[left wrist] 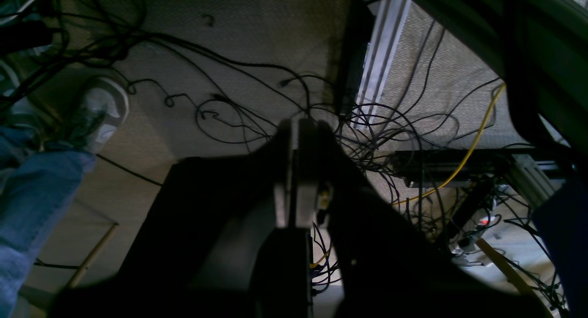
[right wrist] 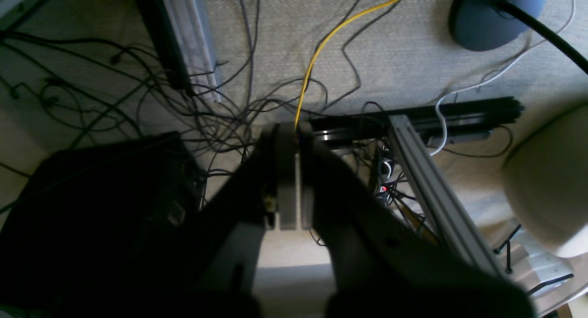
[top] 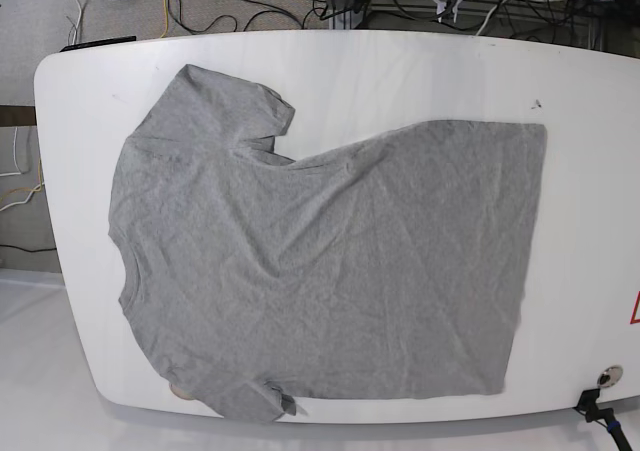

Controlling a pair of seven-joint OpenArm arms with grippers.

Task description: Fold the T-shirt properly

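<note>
The heather-grey T-shirt (top: 320, 261) lies spread flat and wrinkled on the white table (top: 400, 71), seen in the base view. Its collar end points left and its hem lies at the right. One sleeve reaches toward the far left; the other sleeve hangs at the near edge. My left gripper's fingers just show at the top edge of the base view. My left gripper (left wrist: 297, 125) is shut with nothing between its fingers, hanging over the floor. My right gripper (right wrist: 290, 127) is likewise shut and empty, away from the shirt.
Both wrist views look down on carpet strewn with black cables (left wrist: 367, 134) and a yellow cable (right wrist: 317, 56). An aluminium frame rail (right wrist: 432, 194) and a person's shoe and jeans (left wrist: 55, 139) are on the floor. A chair base (right wrist: 487, 14) stands nearby.
</note>
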